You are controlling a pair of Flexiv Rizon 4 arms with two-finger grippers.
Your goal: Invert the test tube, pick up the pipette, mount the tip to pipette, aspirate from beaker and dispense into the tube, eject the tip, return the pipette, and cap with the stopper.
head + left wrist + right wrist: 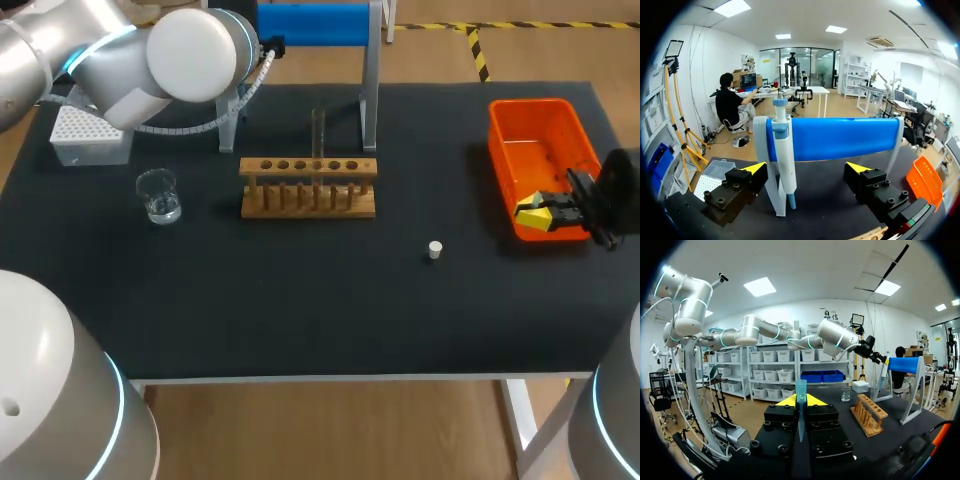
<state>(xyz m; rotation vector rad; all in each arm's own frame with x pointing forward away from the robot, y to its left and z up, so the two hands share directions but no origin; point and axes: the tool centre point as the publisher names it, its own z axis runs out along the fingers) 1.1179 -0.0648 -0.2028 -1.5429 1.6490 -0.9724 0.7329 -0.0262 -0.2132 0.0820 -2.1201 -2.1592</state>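
At 12 o'clock on the tabletop (300, 300), the pipette (782, 150) hangs on the blue stand (840, 137). The left hand (806, 170) is spread wide and holds nothing; the pipette is just ahead of it, nearer one finger, no contact. At 3 o'clock the right hand (533, 212) sits over the orange bin (520, 130), clamped on a blue pipette tip (801, 387). The wooden rack (308, 187) is mid-table with one test tube (318, 125) upright in it. The beaker (158, 195) is at the rack's 9 o'clock, the tip box (88, 135) at its 10. The white stopper (434, 250) lies loose at the rack's 4 o'clock, well apart from the bin.
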